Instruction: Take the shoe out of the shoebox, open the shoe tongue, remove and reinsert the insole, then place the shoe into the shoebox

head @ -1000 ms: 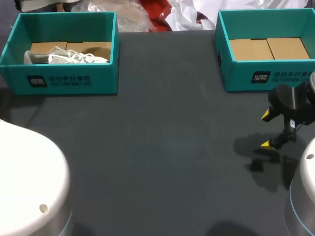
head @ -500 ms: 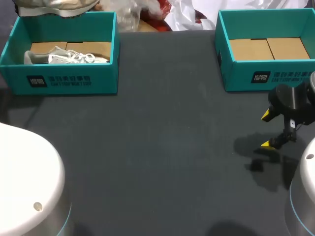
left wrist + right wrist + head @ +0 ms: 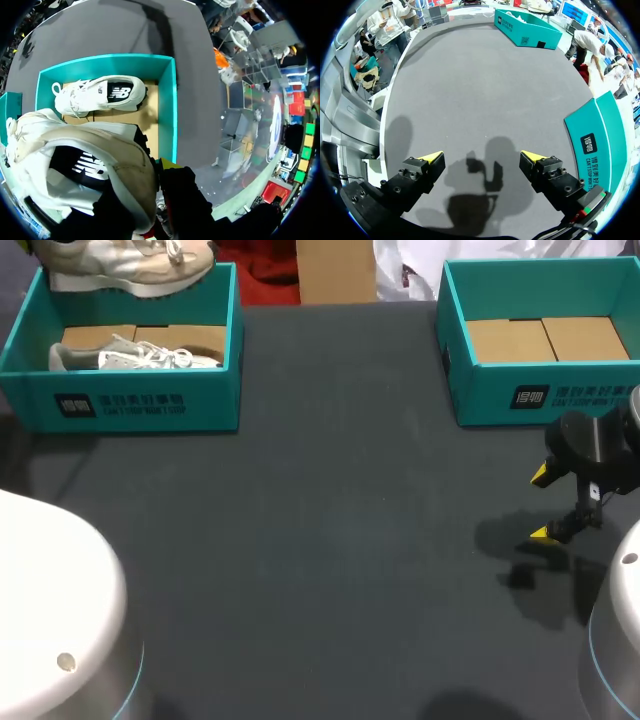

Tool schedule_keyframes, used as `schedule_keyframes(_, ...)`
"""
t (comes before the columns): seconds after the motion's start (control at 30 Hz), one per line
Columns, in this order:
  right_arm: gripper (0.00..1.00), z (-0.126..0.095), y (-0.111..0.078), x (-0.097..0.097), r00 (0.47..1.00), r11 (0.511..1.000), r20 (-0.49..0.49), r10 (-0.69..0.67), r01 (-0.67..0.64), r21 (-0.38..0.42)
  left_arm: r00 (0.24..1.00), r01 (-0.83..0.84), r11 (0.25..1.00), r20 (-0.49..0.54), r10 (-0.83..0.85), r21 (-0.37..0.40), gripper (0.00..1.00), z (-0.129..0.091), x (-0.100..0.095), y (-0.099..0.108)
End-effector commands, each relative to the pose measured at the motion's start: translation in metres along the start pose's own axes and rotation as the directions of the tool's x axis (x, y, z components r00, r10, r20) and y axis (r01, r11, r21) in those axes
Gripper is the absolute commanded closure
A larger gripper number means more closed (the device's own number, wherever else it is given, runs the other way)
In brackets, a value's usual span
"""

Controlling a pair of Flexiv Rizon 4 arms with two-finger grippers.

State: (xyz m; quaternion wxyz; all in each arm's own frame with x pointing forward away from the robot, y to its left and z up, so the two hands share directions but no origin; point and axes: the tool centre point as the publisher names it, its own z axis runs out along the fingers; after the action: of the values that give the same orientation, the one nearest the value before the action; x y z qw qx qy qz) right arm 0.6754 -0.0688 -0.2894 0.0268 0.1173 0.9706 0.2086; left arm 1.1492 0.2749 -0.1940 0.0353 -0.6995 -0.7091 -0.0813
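Across the dark table (image 3: 330, 540), the left shoebox (image 3: 120, 415) sits at the upper left of the head view and the right shoebox (image 3: 545, 400) at the upper right, the latter showing only its cardboard floor. Above the left box's far rim hangs the lifted shoe (image 3: 130, 265), cream and white, clamped by the left gripper (image 3: 162, 172), whose one visible yellow tip presses its side. It is being lowered, I'd judge, so it can be placed in the left box. A second shoe (image 3: 135, 357) lies on the cardboard floor below. The right gripper (image 3: 482, 157) hovers low at the right edge, fingers spread wide and holding nothing, likely waiting to help. Each box front carries a black emblem and a line of print; both shoes bear a black patch with a white letter mark.
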Motion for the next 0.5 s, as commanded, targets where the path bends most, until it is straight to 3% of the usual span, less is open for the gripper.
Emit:
schedule_keyframes(0.03,0.00,0.0000,-0.0007,0.0018,1.000,1.000,0.003,-0.001,0.001,0.000,1.000,0.000,1.000,0.009,0.000,0.009,1.00,0.0183,-0.0024,0.0156)
schedule_keyframes(0.5,0.00,0.0000,-0.0007,0.0018,1.000,1.000,0.003,-0.001,0.001,0.000,1.000,-0.003,1.000,0.008,0.003,0.012,1.00,0.0248,-0.0048,0.0188)
